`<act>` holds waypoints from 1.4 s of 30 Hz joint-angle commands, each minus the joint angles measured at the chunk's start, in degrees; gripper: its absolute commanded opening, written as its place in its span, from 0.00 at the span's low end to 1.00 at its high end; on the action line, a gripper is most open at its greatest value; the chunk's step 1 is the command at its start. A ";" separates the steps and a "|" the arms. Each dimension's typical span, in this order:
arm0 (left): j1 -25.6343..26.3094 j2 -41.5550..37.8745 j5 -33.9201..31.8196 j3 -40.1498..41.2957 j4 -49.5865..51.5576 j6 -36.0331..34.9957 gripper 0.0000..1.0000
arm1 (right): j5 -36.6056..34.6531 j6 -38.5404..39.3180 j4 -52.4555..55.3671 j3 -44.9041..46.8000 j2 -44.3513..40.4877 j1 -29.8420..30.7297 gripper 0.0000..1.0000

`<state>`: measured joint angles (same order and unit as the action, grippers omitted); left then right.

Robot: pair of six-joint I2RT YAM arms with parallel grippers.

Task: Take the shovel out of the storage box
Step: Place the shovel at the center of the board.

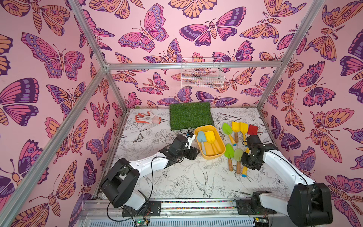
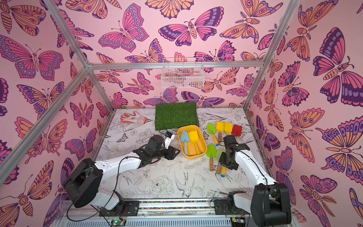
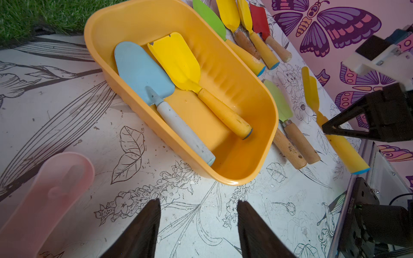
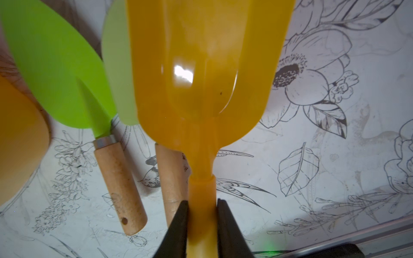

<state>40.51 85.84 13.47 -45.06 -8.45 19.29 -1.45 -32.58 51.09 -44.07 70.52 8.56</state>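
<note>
Right tool (image 4: 202, 206): in both top views, its fingers are hidden beneath its own wrist.
Yellow shovel (image 4: 201, 67): blade tip cropped by the right wrist picture's edge.
Storage box (image 4: 20, 145): there, only a blurred orange corner.
Pink plastic piece (image 3: 44, 196): blurred and cropped in the left wrist view; kind unclear.
Wire basket (image 1: 202, 77): inside too small to tell.

The left gripper (image 3: 199, 227) has its jaws apart over bare table (image 3: 67, 100), with nothing between them. Taking its heading as twelve o'clock, the tub (image 3: 268, 120) lies at twelve. It holds a blue shovel (image 3: 143, 73) and a yellow shovel (image 3: 178, 62) side by side, handles towards the gripper. A pink plastic piece (image 3: 44, 196) is at nine and a grass mat (image 3: 33, 17) at eleven. Loose shovels (image 3: 299, 140) lie at one, beside the tub. At two, the right gripper (image 3: 328, 128) holds a long yellow shovel (image 3: 342, 149) by its handle.
</note>
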 commanded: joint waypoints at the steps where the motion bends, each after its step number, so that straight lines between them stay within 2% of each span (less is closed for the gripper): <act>1: -0.35 0.24 -0.03 0.12 0.89 -0.92 0.60 | -0.19 -0.03 -1.49 0.30 1.79 -0.78 0.15; 9: -0.35 0.28 0.56 0.08 0.89 -0.71 0.60 | -3.78 1.37 -2.93 0.63 4.85 -2.02 0.14; 17: -0.35 0.86 0.92 -0.12 0.88 -0.81 0.60 | -4.04 3.41 -5.07 0.66 9.49 -4.02 0.16; 23: -0.43 0.90 0.62 -0.01 0.88 -1.00 0.60 | -4.69 5.54 -6.33 -0.02 13.99 -4.73 0.24; 28: -0.43 0.86 0.58 0.06 0.89 -1.08 0.60 | -5.71 6.08 -6.35 -0.64 15.52 -4.78 0.36; 35: -0.43 1.12 0.91 -0.12 0.89 -0.92 0.60 | -7.00 5.18 -5.19 -1.01 12.19 -4.73 0.48; 42: -0.42 0.98 1.02 -0.12 0.89 -0.82 0.60 | -4.92 4.75 -3.37 -3.19 4.89 -4.22 0.50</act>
<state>40.47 86.28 13.72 -45.06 -8.45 19.09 -7.07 -27.18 45.95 -45.19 77.08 4.16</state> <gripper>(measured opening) 0.603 0.498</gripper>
